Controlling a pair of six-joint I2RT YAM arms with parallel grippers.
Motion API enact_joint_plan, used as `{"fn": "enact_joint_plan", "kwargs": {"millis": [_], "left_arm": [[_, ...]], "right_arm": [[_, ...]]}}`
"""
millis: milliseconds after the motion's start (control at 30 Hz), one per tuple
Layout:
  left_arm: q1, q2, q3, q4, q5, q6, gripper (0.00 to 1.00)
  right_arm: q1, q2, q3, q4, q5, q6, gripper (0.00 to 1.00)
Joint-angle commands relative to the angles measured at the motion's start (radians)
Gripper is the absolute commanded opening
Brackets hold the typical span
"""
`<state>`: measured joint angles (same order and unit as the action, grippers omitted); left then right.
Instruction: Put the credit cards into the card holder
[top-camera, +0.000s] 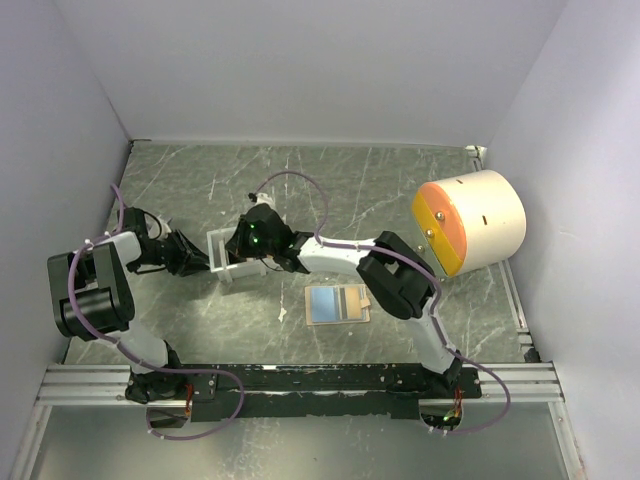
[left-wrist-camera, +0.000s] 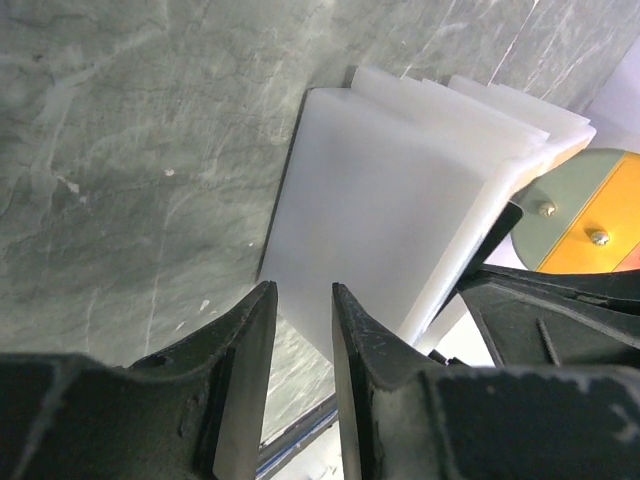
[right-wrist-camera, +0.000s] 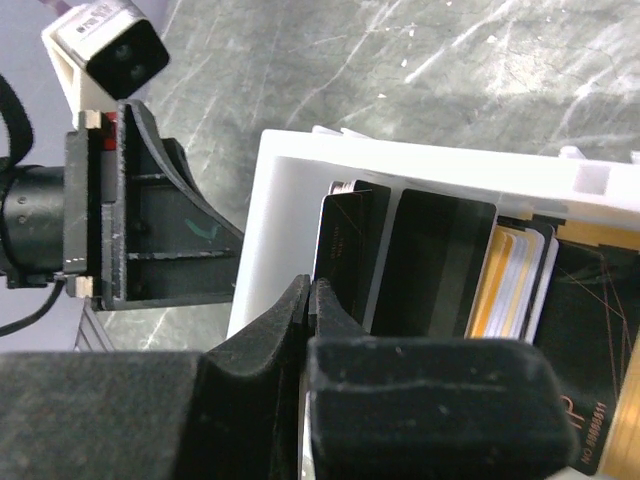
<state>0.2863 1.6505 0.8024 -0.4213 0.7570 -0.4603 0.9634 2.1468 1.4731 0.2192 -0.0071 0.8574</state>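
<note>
Several credit cards stand on edge in a white tray (right-wrist-camera: 290, 190): a black card (right-wrist-camera: 350, 240) at the left, a second black one (right-wrist-camera: 435, 260), then yellow and white ones (right-wrist-camera: 510, 280). My right gripper (right-wrist-camera: 312, 285) is shut on the edge of the leftmost black card, just inside the tray's left wall. Seen from above, it (top-camera: 247, 240) hangs over the tray (top-camera: 222, 262). My left gripper (left-wrist-camera: 303, 290) stands part open, its tips at the tray's outer wall (left-wrist-camera: 380, 220). The tan card holder (top-camera: 338, 303) lies open on the table, right of the tray, with blue and grey cards in it.
A big white cylinder with an orange and yellow face (top-camera: 470, 222) stands at the right. White walls close in the grey marbled table on three sides. A metal rail (top-camera: 300, 378) runs along the near edge. The left arm's wrist camera (right-wrist-camera: 105, 45) sits close to the tray.
</note>
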Motion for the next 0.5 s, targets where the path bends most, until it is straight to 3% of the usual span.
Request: {"fn": "enact_joint_plan", "kwargs": {"millis": [0,300,467], "left_arm": [[-0.005,-0.083,0.018,-0.030,-0.060,0.004,0.41],[-0.010,-0.311,0.104,-0.121,-0.242,0.006,0.47],[-0.134,-0.429,0.117,-0.126,-0.297,0.016,0.51]], "right_arm": [[-0.007,-0.078,-0.037,-0.002,0.036,-0.019,0.00],[-0.059,-0.274,-0.231,0.046,0.034,0.013,0.00],[-0.071,-0.420,-0.368,0.062,0.033,0.022,0.00]]}}
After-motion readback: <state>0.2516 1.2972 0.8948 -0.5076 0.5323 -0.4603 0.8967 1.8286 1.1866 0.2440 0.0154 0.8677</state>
